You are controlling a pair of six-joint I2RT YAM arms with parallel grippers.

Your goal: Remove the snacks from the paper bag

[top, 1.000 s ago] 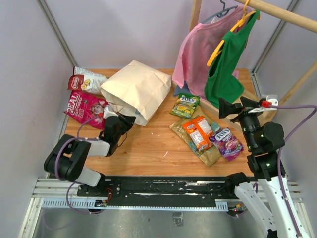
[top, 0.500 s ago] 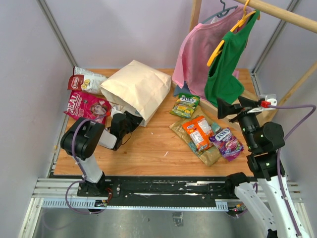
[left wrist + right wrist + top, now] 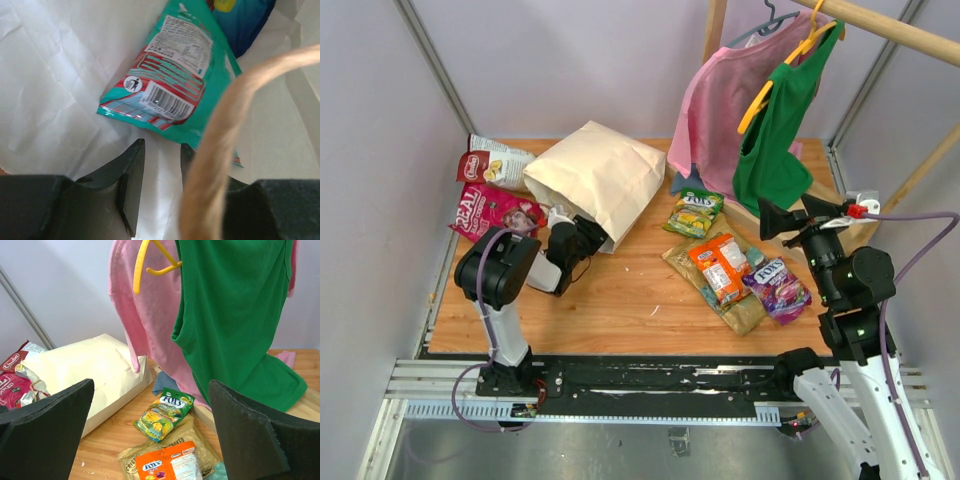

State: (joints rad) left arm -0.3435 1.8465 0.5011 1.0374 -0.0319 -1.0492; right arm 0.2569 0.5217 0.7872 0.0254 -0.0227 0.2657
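Wooden table (image 3: 630, 290), lilac walls (image 3: 570, 60), paper bag (image 3: 595, 180) lying flat, left gripper (image 3: 159, 160) parted at its mouth, right gripper (image 3: 150, 390) spread, empty

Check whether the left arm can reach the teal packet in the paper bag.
Probably yes: its fingers are parted just short of the teal packet; only the paper bag's handle crosses beside them.

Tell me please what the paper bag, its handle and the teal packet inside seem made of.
The paper bag: matte tan kraft paper, creased and folded. Its handle: probably twisted paper cord, fibrous and tan. The teal packet: likely thin plastic film, smooth and wrinkled, with a printed barcode.
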